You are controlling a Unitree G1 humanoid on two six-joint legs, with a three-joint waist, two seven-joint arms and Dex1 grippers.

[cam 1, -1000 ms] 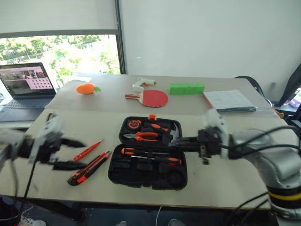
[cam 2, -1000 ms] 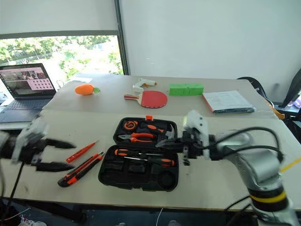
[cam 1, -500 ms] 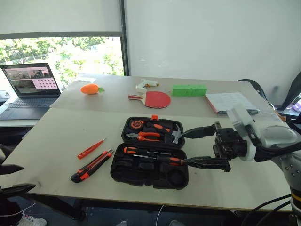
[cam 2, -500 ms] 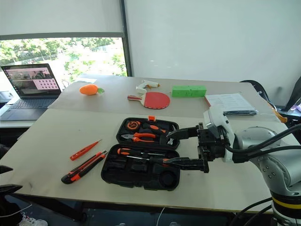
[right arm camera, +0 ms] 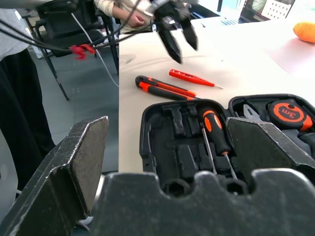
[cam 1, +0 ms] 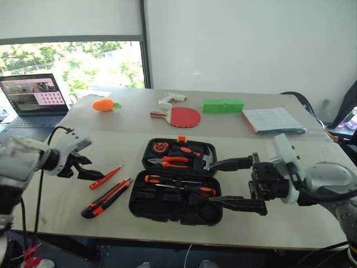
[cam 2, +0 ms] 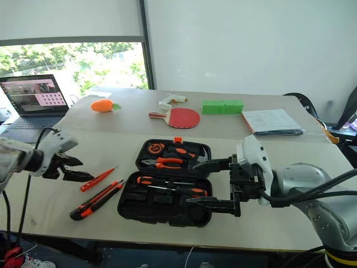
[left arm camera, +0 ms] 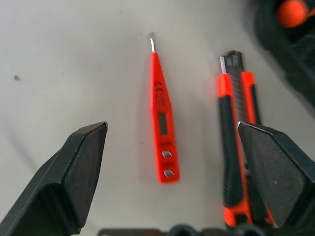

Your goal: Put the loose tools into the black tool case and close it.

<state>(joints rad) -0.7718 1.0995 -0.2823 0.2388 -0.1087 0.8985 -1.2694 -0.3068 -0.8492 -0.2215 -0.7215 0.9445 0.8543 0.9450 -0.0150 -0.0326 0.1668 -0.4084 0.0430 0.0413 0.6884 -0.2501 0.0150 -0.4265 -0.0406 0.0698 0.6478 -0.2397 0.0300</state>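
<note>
Beige table (open black tool case, slim red-orange screwdriver, utility knife)

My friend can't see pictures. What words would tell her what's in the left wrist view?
A slim red-orange screwdriver lies on a pale table, framed between the two open black fingers of the left claw. Beside it lies a black-and-orange utility knife, partly behind one finger.

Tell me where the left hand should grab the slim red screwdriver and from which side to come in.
Grip the slim red screwdriver across its wider handle end, probably from straight above. It lies flat on the table, its tip pointing away from the open left hand, with bare table on one side and the utility knife close on the other.
</note>
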